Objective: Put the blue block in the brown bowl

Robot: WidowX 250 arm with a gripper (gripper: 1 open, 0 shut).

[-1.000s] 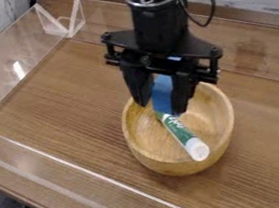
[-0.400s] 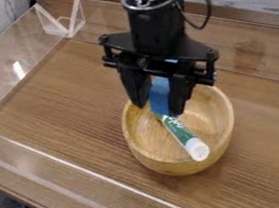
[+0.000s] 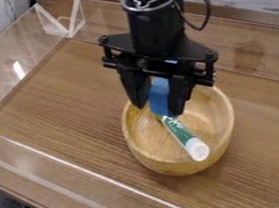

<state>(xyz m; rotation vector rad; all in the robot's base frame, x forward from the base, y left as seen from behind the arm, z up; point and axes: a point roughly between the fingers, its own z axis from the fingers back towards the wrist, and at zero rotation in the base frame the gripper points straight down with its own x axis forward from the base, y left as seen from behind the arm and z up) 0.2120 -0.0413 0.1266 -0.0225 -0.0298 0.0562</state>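
The gripper (image 3: 167,98) was clamped on the small matte blue block (image 3: 163,96), directly above the round wooden brown bowl (image 3: 151,151); releasing it seemed next.

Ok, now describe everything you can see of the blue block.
The small matte mid-blue rectangular block is only partly visible, standing roughly upright between the dark fingers of the black tool, which is shut on it. It looks soft and foam-like. It hangs over the inside of the round light-brown wooden bowl, near the back wall. Its lower end sits right by the top of the green-and-white tube lying in the bowl; whether they touch cannot be told.
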